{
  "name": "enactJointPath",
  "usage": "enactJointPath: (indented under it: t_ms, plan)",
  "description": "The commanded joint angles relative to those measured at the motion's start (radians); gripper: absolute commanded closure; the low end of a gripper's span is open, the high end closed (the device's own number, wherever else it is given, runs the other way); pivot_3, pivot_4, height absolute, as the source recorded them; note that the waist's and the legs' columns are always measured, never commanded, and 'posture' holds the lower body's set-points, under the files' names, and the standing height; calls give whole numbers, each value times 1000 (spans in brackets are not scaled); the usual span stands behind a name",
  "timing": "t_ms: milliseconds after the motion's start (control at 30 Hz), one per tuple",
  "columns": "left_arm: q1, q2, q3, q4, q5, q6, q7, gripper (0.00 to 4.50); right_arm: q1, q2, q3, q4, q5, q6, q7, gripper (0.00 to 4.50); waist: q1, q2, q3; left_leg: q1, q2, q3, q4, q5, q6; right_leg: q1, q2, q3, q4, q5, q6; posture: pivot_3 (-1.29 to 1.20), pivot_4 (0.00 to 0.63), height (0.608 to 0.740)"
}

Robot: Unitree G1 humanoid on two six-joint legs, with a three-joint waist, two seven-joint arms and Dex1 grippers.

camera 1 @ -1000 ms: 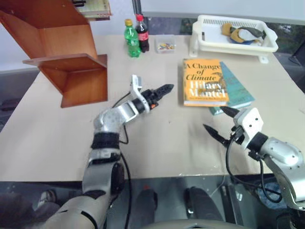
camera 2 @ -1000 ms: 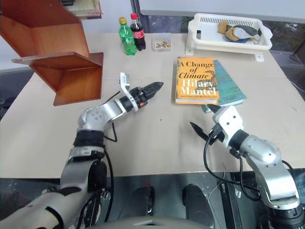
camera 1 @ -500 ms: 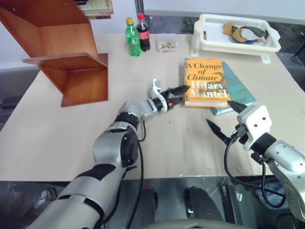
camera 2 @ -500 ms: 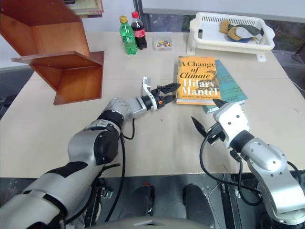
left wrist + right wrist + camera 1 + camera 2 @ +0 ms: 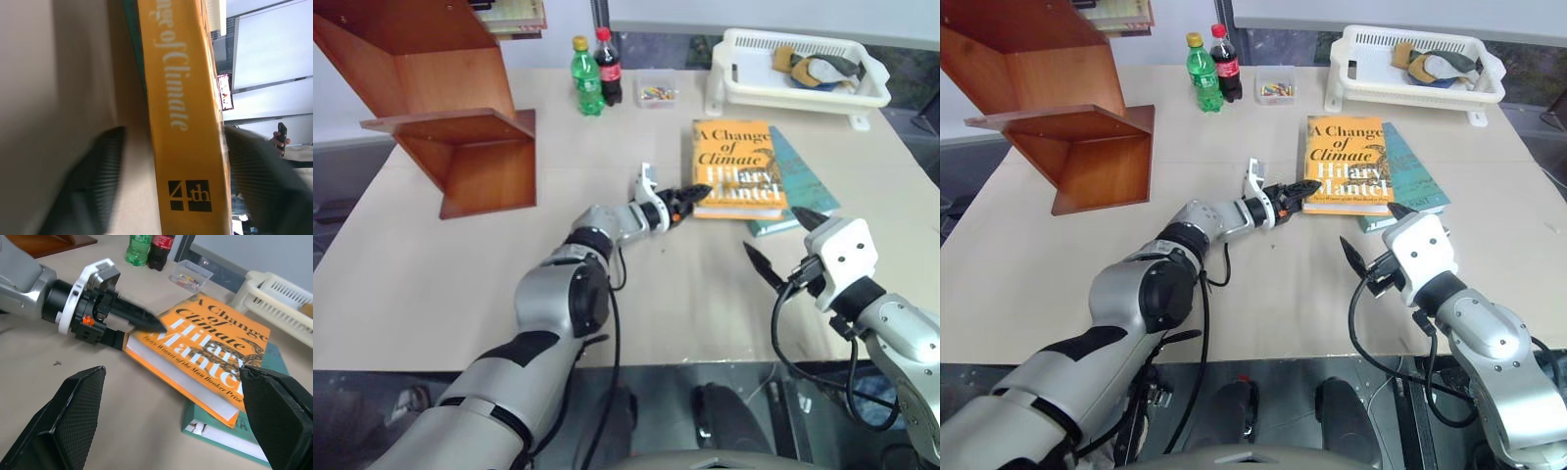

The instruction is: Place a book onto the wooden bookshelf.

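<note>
Centre frame, the book's [image 5: 734,168] spine corner is between the left gripper's still-open fingers; a deeper bite is advised before lifting.

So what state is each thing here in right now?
book: lying flat on a teal book, spine corner between the left gripper fingers.
Right gripper: open, holding nothing.
Wooden bookshelf: standing, lower ledge bare.
Two bottles: upright, capped.
White basket: holding items.
</note>
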Motion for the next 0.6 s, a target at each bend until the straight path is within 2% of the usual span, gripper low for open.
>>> enactJointPath:
  t_ms: [33, 167, 300, 467, 600]
  plan:
    - [-32, -7, 59, -5, -20, 10, 33, 3259, 3, 2, -17, -50, -6, 1, -14, 0, 0, 0, 0, 0, 0, 0, 0, 0, 0, 0, 0, 0, 0, 0, 0, 0, 150, 740]
    - [-38, -22, 111, -14, -43, 72, 64, 3259, -1, 0, -20, -48, -8, 2, -14, 0, 0, 0, 0, 0, 0, 0, 0, 0, 0, 0, 0, 0, 0, 0, 0, 0, 150, 740]
    - [-42, -61, 186, -29, -105, 128, 163, 3259, -10, -3, -20, -35, -12, -5, -11, 0, 3, 0, 0, 0, -1, -1, 0, 0, 0, 0, -1, -1, 0, 0, 0, 0, 150, 740]
    - [-43, -146, 235, -86, -170, 164, 281, 3259, -22, -4, -24, -30, -10, -3, -6, 0, 4, 0, 0, 0, -1, -1, 1, 0, 0, 1, -1, -1, 0, 0, 0, 0, 150, 740]
    - [-5, -237, 211, -201, -183, 200, 355, 3259, -10, -16, -55, -52, 0, 20, 3, 0, 7, 0, 0, 0, -2, -2, 1, 0, 0, 1, -2, -2, 0, 0, 0, 0, 150, 740]
